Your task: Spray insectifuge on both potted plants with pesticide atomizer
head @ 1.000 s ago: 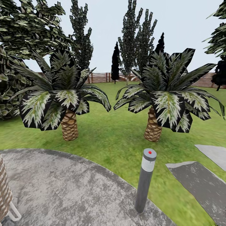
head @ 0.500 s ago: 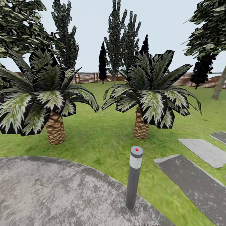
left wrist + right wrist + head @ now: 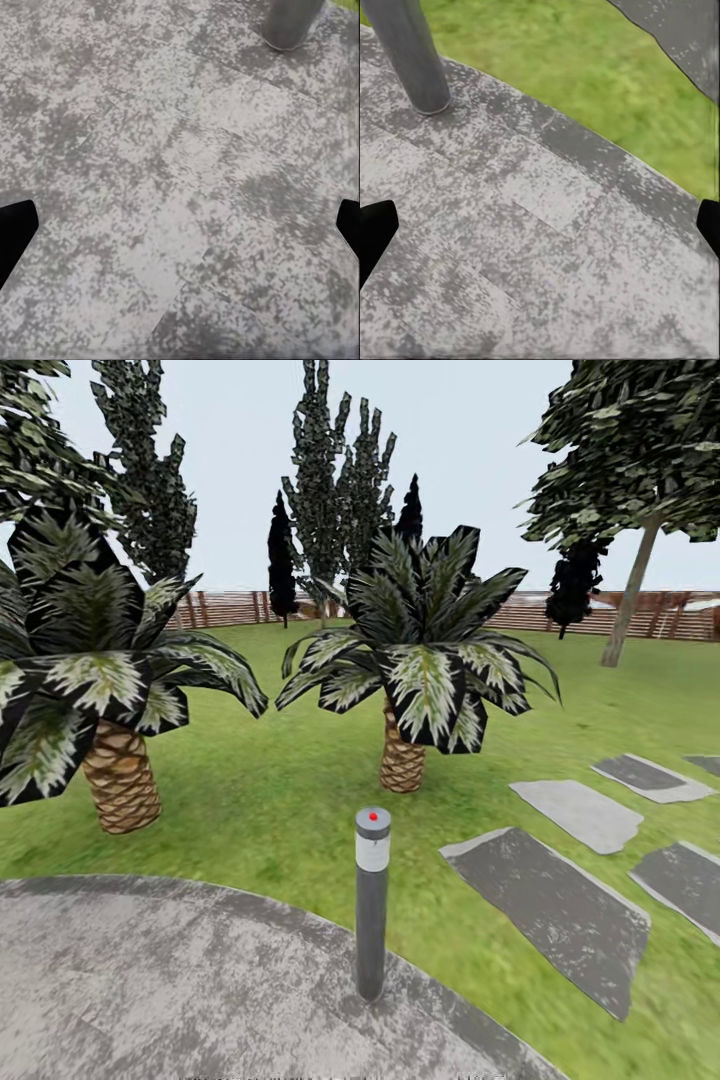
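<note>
I am in the garden, on the round mottled grey patio [image 3: 150,980] at the edge of the green lawn [image 3: 290,790]. The pesticide atomizer and the potted plants are out of view. My left gripper [image 3: 180,232] hangs open over bare paving, its dark fingertips [image 3: 15,229] wide apart with nothing between them. My right gripper [image 3: 540,232] is open too, over the patio's rim where it meets the grass, and holds nothing.
A grey bollard [image 3: 371,900] with a red dot stands at the patio's edge, close ahead; its base [image 3: 292,22] is near both grippers. Two big scaly-trunked palms [image 3: 402,760] [image 3: 120,790] grow on the lawn. Dark stepping stones [image 3: 550,900] lie right. A wooden fence [image 3: 230,608] runs behind.
The camera has swung right: palms and bollard sit further left in the picture, a leaning tree and more stepping stones have come in at the right. The wicker object left the view.
</note>
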